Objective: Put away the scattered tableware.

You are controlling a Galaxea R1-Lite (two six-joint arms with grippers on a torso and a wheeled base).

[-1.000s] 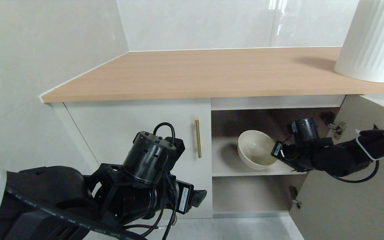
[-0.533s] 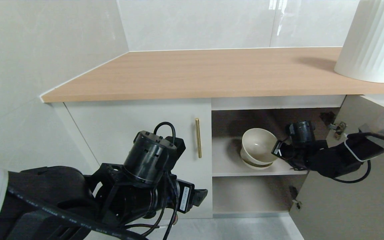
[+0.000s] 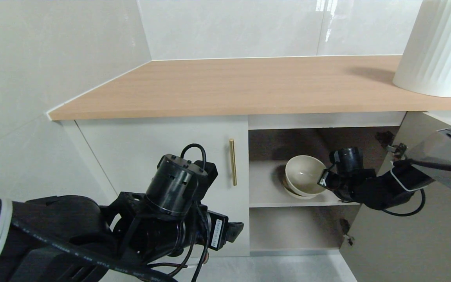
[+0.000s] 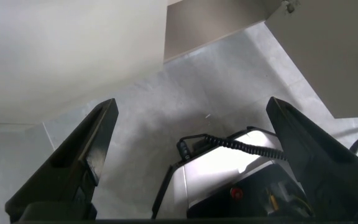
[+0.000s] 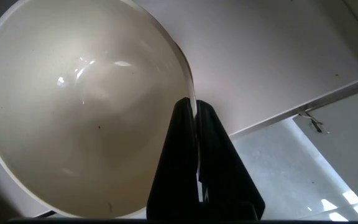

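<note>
the right pincer (image 3: 322, 179) is inside the open cupboard, at the right middle of the head view. its two dark fingers (image 5: 180, 149) are pressed together on the rim of a cream bowl (image 3: 303, 174). in the right wrist view the rim runs between them, with one finger on the inside of the bowl and one on the outside.

the bowl is on the upper shelf (image 3: 262, 188) of the cupboard, tipped so its mouth faces up and out towards the room. it lies over a second pale dish (image 3: 293, 192), whose rim peeks out beneath it. i cannot tell whether the two are fully nested.

the left pincer (image 4: 192, 109) hangs low at the lower left, in front of the shut cupboard door (image 3: 131, 145). its fingers are spread wide apart with nothing between them, and grey floor (image 4: 229, 81) lies beyond it.

a slim gold handle (image 3: 232, 161) stands upright on the shut door, just beside the opening. the other door (image 3: 405, 243) is swung out at the lower right. above the cupboard runs the wooden worktop (image 3: 229, 86), and a tall ribbed white vessel (image 3: 437, 47) stands on it at the upper right of the frame.
</note>
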